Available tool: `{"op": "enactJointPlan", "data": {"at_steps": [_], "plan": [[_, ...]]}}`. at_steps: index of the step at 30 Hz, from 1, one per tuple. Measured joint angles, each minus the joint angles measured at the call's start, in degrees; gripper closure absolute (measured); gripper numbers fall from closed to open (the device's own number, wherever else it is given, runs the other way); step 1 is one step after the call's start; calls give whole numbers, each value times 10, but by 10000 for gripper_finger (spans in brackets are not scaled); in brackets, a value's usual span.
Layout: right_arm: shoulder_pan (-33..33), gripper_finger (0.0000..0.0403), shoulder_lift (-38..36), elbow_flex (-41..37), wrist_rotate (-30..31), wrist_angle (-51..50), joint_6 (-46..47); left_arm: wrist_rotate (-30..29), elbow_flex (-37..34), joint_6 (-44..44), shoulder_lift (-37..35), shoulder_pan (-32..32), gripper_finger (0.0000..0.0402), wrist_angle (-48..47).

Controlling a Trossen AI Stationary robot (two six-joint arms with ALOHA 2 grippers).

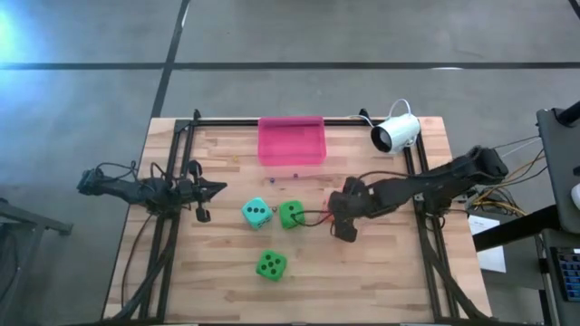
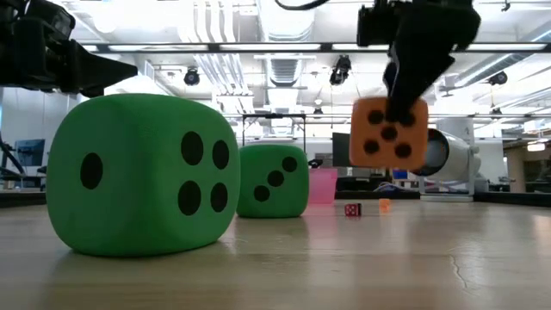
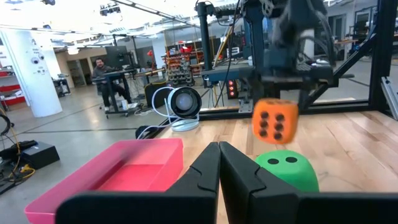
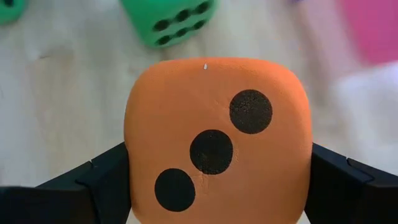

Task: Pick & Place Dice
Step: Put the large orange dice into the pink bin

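My right gripper (image 1: 344,215) is right of the table's middle, shut on the orange die (image 2: 389,132), which it hides in the high view. The die hangs clear above the wood in the low view and fills the right wrist view (image 4: 214,143). A teal die (image 1: 256,214) and a green die (image 1: 291,215) rest side by side on the table, left of that gripper. The second green die (image 1: 270,265) sits nearer the near edge. My left gripper (image 1: 213,188) waits shut at the table's left (image 3: 219,168). My right gripper pinches the orange die between its two fingers, one finger (image 4: 106,180) on one side face (image 4: 134,155) and the other finger (image 4: 339,180) on the opposite face. The fingers come from above, pointing down. The die is lifted clear of the table, slightly tilted (image 2: 389,132).
A pink tray (image 1: 292,140) stands at the far edge, and a white camera (image 1: 396,133) to its right. Two tiny dice, red (image 2: 352,209) and orange (image 2: 384,205), lie on the wood near the tray. Black frame rails run along the table's left and right sides.
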Motion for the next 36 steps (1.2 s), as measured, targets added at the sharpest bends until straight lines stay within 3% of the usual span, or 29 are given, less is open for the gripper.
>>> {"op": "enactJointPlan", "data": {"at_steps": [5, 14, 23, 30, 36], "plan": [[-38, 63, -23, 62, 23, -34, -72, 0, 0, 0, 0, 0, 387, 0], [-165, 62, -9, 127, 14, -28, -205, 0, 0, 0, 0, 0, 387, 0], [-278, 59, -9, 177, -103, -13, -311, 0, 0, 0, 0, 0, 387, 0], [-365, 58, 9, 184, -138, 3, -353, 0, 0, 0, 0, 0, 387, 0], [-399, 58, 66, 223, -150, 4, -384, 0, 0, 0, 0, 0, 387, 0]]}}
